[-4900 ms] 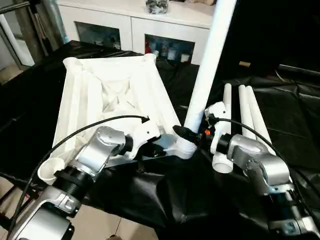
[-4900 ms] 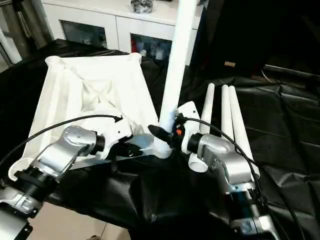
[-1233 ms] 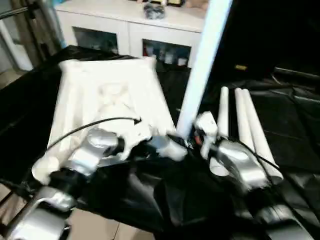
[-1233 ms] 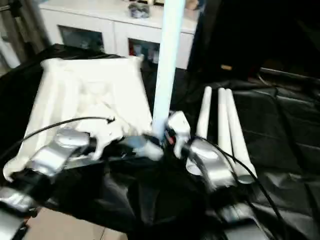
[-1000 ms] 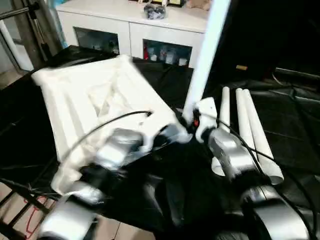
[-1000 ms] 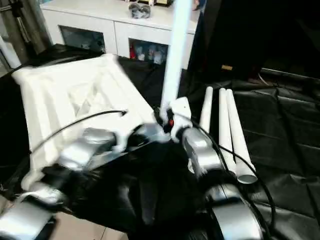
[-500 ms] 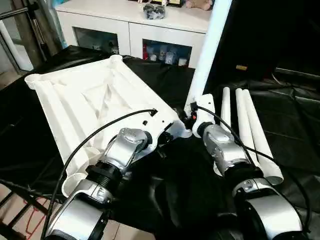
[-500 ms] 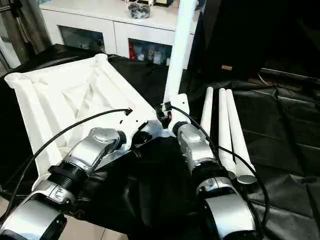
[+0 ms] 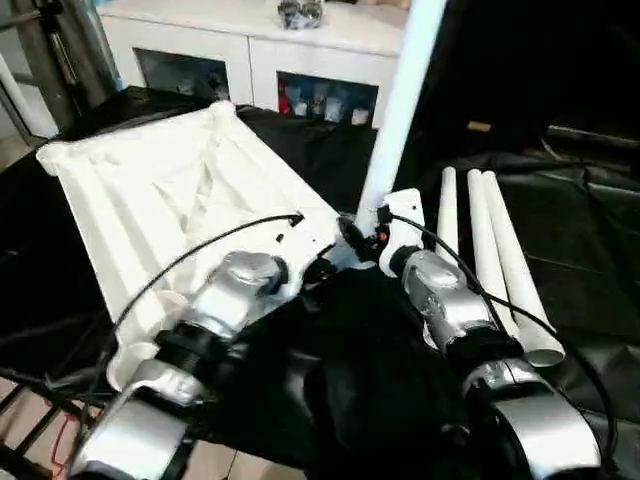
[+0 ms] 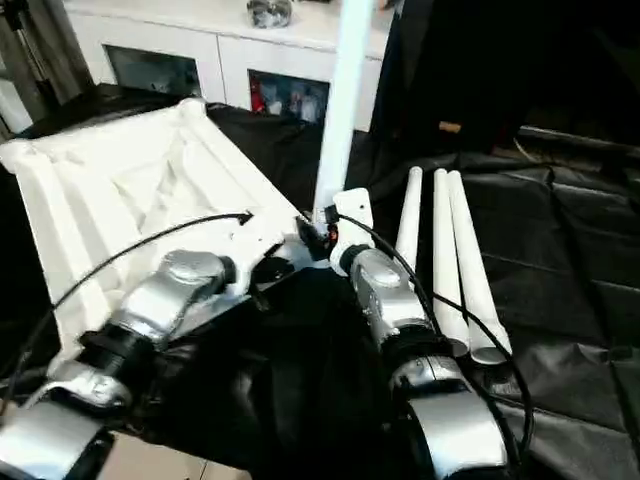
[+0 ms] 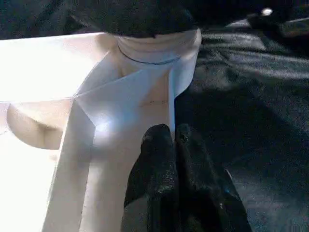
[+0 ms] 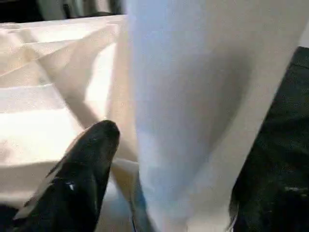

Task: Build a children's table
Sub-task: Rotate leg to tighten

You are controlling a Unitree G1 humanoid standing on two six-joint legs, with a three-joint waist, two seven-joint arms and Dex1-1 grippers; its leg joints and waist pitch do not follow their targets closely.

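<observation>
One tabletop (image 9: 170, 200) lies ribbed side up on the black cloth (image 9: 590, 250). One leg (image 9: 392, 120) stands upright in its near right corner socket, and three more legs (image 9: 490, 250) lie side by side on the cloth just right of the tabletop. The left gripper (image 11: 169, 140) is clenched, fingertips against the tabletop wall near that socket. The right gripper (image 9: 352, 234) sits at the standing leg's base, one finger (image 12: 87, 159) beside it; it's not gripping.

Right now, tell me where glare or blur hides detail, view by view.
Left wrist view: glare washes out the tabletop; the shut left end effector reads clearly. Right wrist view: the upright leg is close and soft. Left eye view: the leg's upper part blurs; the three loose legs stay sharp.
</observation>
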